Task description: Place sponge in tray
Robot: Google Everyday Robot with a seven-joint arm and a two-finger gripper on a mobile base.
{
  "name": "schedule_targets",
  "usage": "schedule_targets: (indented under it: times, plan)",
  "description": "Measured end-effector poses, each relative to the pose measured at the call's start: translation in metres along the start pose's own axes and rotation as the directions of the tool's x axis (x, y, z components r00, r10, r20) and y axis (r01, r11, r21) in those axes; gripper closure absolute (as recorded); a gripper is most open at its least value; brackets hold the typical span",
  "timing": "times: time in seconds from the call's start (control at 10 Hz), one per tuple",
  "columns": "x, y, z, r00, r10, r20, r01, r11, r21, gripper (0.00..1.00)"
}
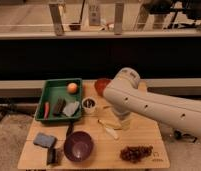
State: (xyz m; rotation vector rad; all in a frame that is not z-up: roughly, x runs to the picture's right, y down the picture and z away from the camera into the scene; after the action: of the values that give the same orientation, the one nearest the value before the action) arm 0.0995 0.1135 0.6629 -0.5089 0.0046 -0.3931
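Sponge (44, 140) lies flat near the front-left corner of the tabletop (144, 134), just beside the purple bowl (78, 145), close to the left edge. Judged light, soft and squashy, not fragile. Best taken from above across its short width. Pincer (123, 121) hangs over mid-tabletop, jaws apart, empty, well apart from sponge. Tray (50, 88) sits directly behind the sponge. Orange ball (72, 87), brown block (59, 106) and grey cloth (71, 108) crowd it; bare floor rear-left. Low wall to clear.
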Motion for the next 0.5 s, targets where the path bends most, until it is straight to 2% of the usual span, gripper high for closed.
schedule_targets:
  times: [0.2, 0.5]
  plan:
    - [-0.025, -0.010, -0.002, 0.998, -0.054, -0.010, 0.054, 0.998, 0.009, 0.20]
    - [-0.045, -0.018, -0.003, 0.994, -0.102, -0.027, 0.102, 0.995, 0.020, 0.20]
